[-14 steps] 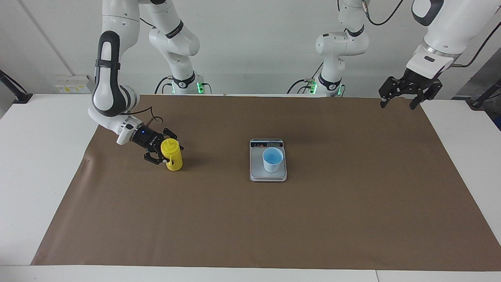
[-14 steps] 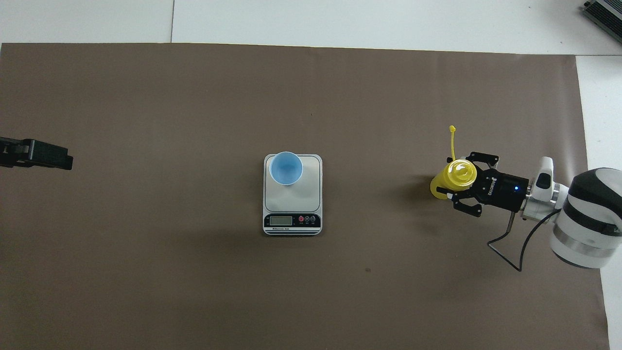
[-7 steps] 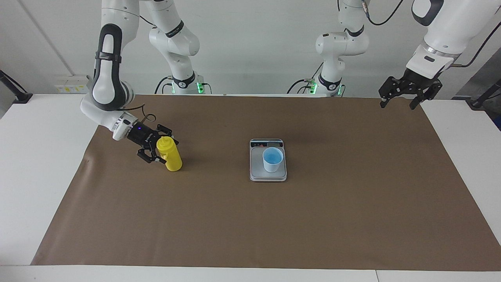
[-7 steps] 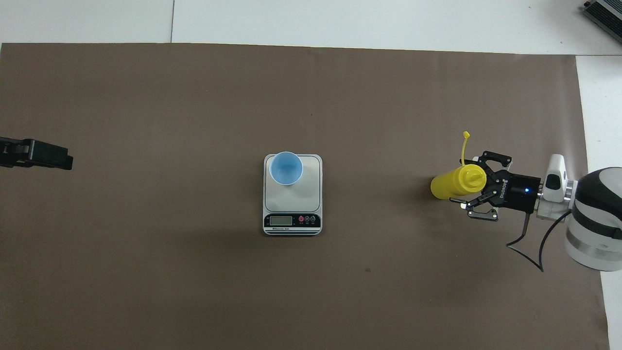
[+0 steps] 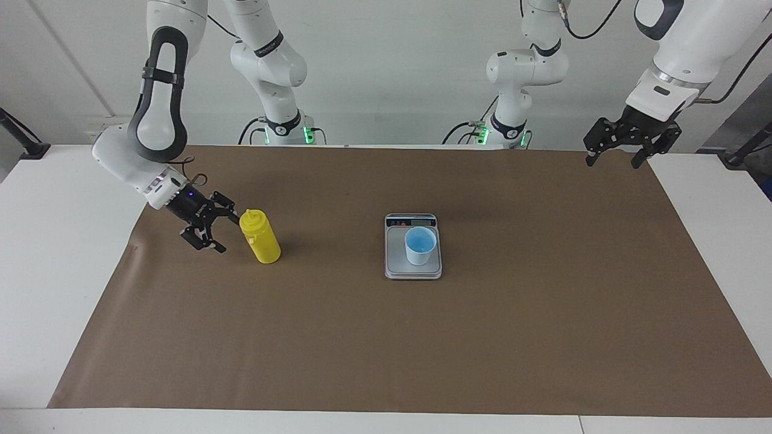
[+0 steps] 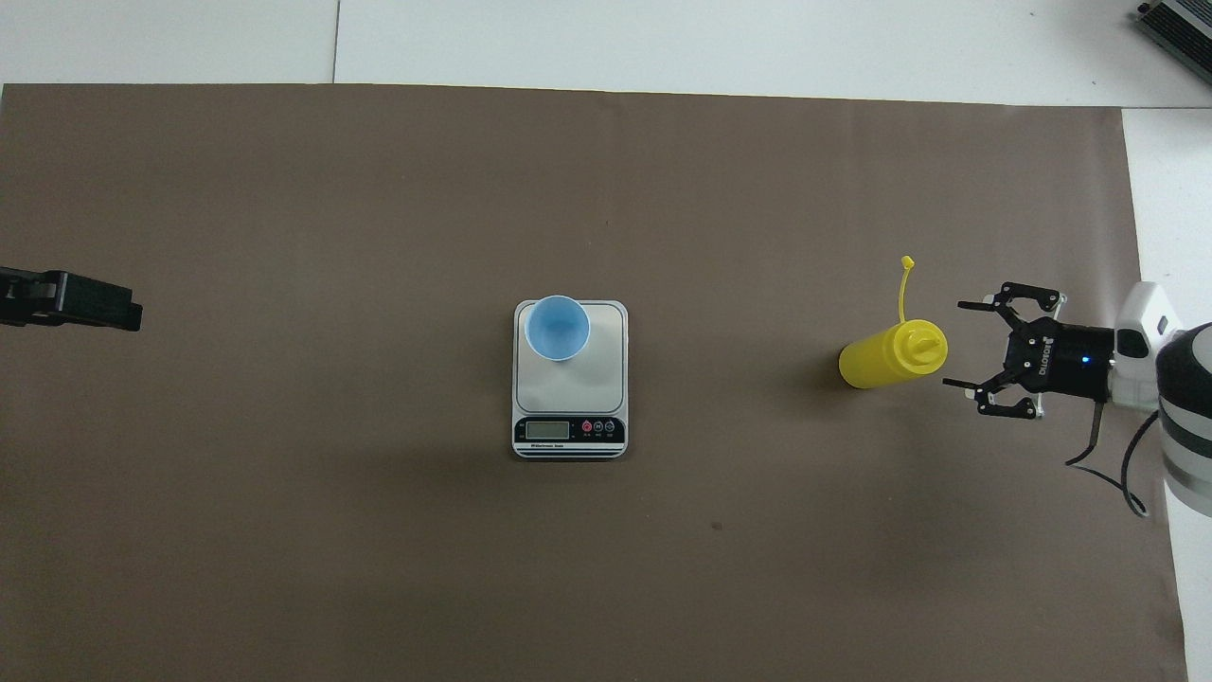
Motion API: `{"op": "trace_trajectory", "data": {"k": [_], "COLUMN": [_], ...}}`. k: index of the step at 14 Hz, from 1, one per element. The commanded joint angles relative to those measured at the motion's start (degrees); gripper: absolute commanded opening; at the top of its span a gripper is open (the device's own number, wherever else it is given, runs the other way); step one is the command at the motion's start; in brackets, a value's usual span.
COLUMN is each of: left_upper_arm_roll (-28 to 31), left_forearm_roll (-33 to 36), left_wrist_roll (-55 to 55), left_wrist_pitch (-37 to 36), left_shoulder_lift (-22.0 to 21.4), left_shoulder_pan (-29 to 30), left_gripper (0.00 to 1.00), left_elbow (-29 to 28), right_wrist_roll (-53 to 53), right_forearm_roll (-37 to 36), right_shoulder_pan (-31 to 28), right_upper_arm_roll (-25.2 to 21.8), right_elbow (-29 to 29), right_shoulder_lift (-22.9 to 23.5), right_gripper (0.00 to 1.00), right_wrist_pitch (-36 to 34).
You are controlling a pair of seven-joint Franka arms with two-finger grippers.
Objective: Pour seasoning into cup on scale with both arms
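Observation:
The yellow seasoning bottle [image 5: 260, 236] stands upright on the brown mat toward the right arm's end of the table, its cap off and hanging on its tether [image 6: 904, 284]. My right gripper [image 5: 224, 232] is open and empty just beside the bottle [image 6: 890, 355], apart from it; it also shows in the overhead view [image 6: 956, 345]. The light-blue cup [image 5: 420, 245] stands on the silver-grey scale [image 5: 398, 265] at mid table, on the part of the plate farthest from the robots [image 6: 558, 328]. My left gripper [image 5: 612, 161] is open and waits high over the mat at the left arm's end.
A brown mat [image 5: 386, 337] covers most of the white table. The scale's display strip [image 6: 568, 431] faces the robots. A grey device [image 6: 1174, 24] lies at the table corner farthest from the robots at the right arm's end.
My right gripper let go of the yellow bottle and drew back from it toward the table's end. The bottle stayed standing. The left arm has not moved.

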Motion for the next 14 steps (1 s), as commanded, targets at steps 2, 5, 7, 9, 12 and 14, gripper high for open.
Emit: {"op": "trace_trajectory", "data": {"k": [2,5,7,9,12,14], "left_upper_arm_roll": [-0.2,-0.2,-0.2,-0.2,-0.2,-0.2], "left_forearm_roll": [-0.3,-0.3,-0.3,-0.3,-0.3,-0.3], "left_wrist_roll": [0.8,0.8,0.8,0.8,0.8,0.8], "left_wrist_pitch": [-0.5,-0.5,-0.5,-0.5,-0.5,-0.5], "left_shoulder_lift": [-1.0,-1.0,-1.0,-1.0,-1.0,-1.0], "left_shoulder_pan": [0.7,0.7,0.8,0.7,0.7,0.7], "left_gripper": [1.00,1.00,1.00,1.00,1.00,1.00], "left_elbow": [-0.7,-0.7,-0.7,-0.7,-0.7,-0.7], "right_wrist_roll": [10.3,22.0,31.2,43.2,58.5,72.4], "right_forearm_roll": [-8.7,-9.7,-14.1,-21.4,-29.7,-33.4], "right_shoulder_pan": [-0.2,0.8,4.3,6.9,10.8,12.6], "right_upper_arm_roll": [0.5,1.3,1.1,1.4,1.4,1.4], "right_elbow": [1.4,2.3,2.5,4.4,5.7,7.9], "right_shoulder_lift": [-3.3,-5.5,-8.0,-10.3,-13.0,-14.1], "right_gripper": [1.00,1.00,1.00,1.00,1.00,1.00], "right_wrist_pitch": [0.0,0.1,0.2,-0.7,-2.1,-5.8]}}
